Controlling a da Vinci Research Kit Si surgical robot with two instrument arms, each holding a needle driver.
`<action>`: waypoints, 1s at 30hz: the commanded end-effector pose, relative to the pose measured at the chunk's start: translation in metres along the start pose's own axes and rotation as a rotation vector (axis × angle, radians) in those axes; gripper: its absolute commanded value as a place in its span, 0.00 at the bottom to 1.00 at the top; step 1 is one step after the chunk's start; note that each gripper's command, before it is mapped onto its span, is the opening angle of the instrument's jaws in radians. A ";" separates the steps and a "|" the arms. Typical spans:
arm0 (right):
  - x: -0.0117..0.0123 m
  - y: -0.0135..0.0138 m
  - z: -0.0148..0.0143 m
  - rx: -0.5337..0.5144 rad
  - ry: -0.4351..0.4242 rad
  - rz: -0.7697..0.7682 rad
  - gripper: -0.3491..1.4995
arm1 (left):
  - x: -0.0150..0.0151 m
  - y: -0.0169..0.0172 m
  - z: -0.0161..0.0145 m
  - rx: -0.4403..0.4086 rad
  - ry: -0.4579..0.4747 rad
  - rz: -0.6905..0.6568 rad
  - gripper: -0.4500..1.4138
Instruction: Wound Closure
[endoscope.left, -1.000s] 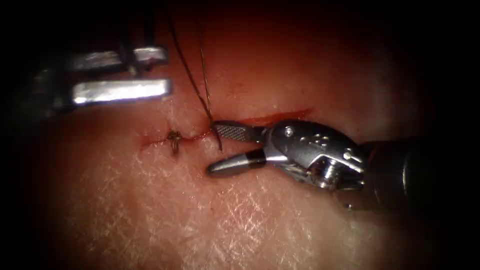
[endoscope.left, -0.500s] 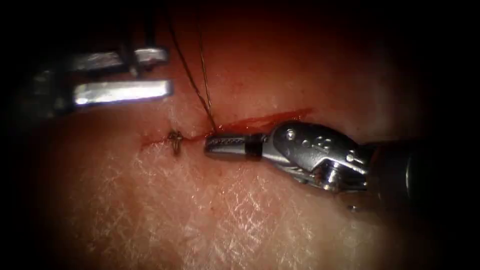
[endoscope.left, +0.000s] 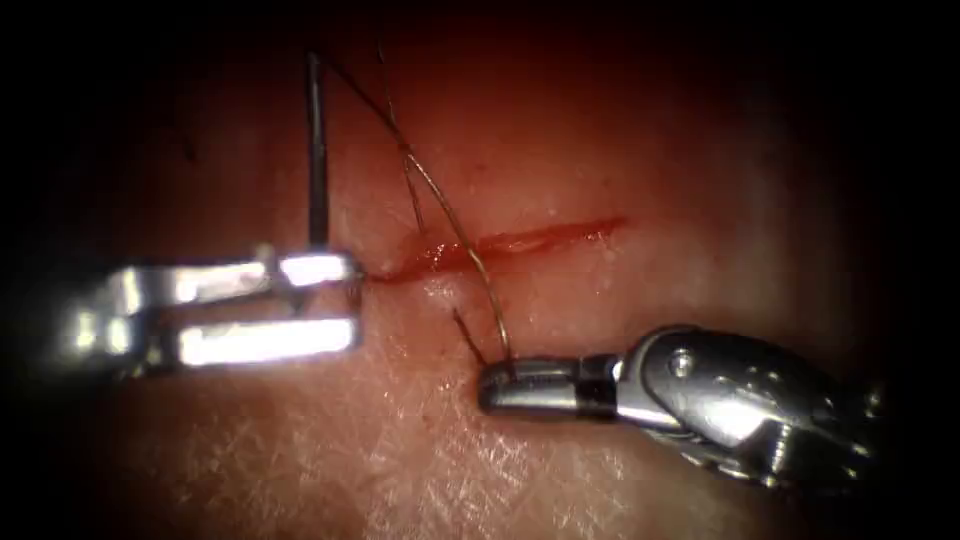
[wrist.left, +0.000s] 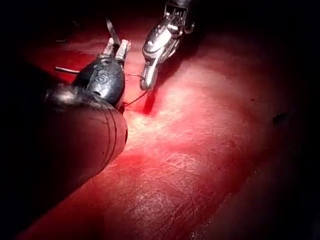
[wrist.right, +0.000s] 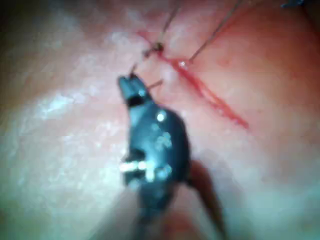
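Right tool (endoscope.left: 495, 388) has clamped shut on the thread (endoscope.left: 470, 255) and dragged it below the cut (endoscope.left: 500, 243), so slack's coming through. Left tool (endoscope.left: 340, 300) moved down, seemingly pinching the needle (endoscope.left: 316, 150) upright, clear of the tissue (endoscope.left: 400, 460).

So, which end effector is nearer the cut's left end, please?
Left. The left end effector, holding the needle clear of the tissue, sits just beside the cut's end; the right end effector, gripping the thread, lies below it.
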 end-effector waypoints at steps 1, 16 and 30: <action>0.0002 -0.0027 0.0012 0.034 0.002 0.006 0.00 | -0.0008 0.0006 0.0009 -0.006 0.004 -0.003 0.00; 0.0050 -0.0058 0.0030 -0.016 0.032 -0.100 0.79 | -0.0006 -0.0018 -0.0043 0.034 0.005 -0.030 0.00; 0.0000 0.0018 0.0025 -0.228 0.004 -0.159 0.90 | -0.0019 -0.0044 -0.0078 0.091 -0.036 -0.056 0.00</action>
